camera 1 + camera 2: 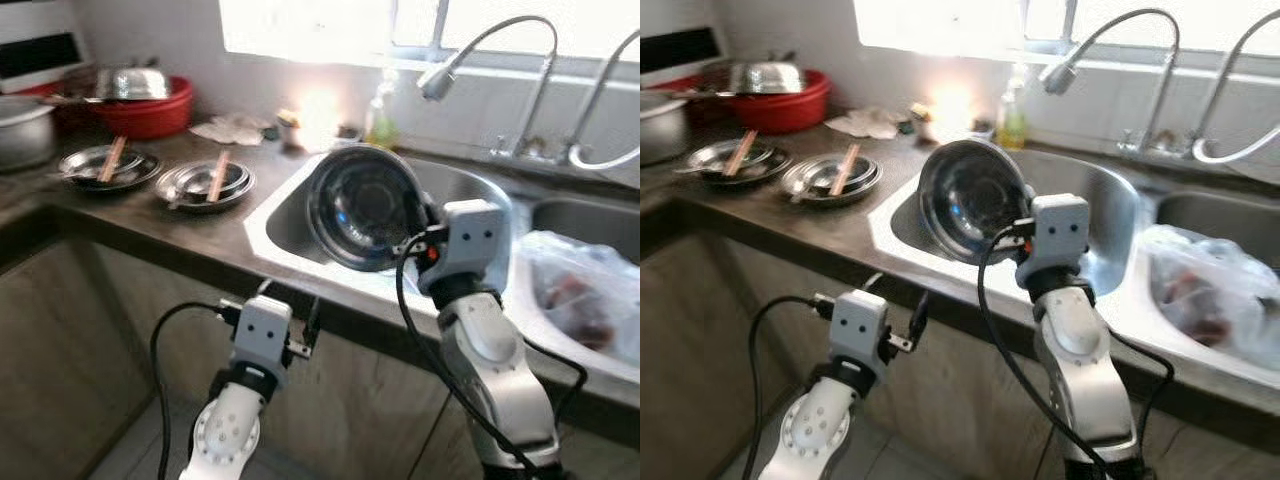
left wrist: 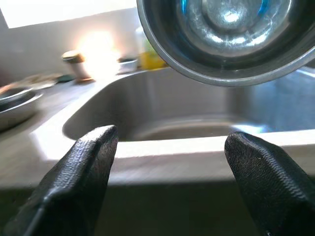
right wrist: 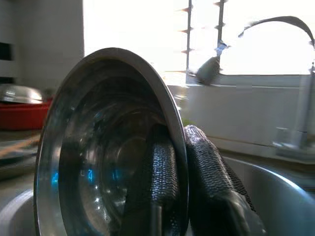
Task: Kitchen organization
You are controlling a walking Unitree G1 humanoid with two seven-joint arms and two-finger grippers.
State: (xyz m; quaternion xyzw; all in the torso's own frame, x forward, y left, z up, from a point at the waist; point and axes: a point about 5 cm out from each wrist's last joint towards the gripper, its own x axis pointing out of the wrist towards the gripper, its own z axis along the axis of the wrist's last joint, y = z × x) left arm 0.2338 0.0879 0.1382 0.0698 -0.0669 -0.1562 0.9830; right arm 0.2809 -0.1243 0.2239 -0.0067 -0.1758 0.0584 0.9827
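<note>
A steel bowl (image 1: pixel 362 207) hangs tilted on its edge above the left sink basin (image 1: pixel 290 215), its hollow facing me. My right gripper (image 3: pixel 179 162) is shut on the steel bowl's rim, one black finger inside and one outside. My left gripper (image 2: pixel 167 162) is open with nothing between its fingers, held low before the counter's front edge, below the bowl (image 2: pixel 221 34). Two steel plates (image 1: pixel 205 185) with chopsticks (image 1: pixel 217 176) lie on the dark counter at the left.
A red basin (image 1: pixel 145 108) with a steel lid and a pot (image 1: pixel 22 130) stand at the back left. Two curved taps (image 1: pixel 490 60) rise behind the sinks. The right basin holds a plastic bag (image 1: pixel 585 290). A soap bottle (image 1: pixel 380 115) stands by the window.
</note>
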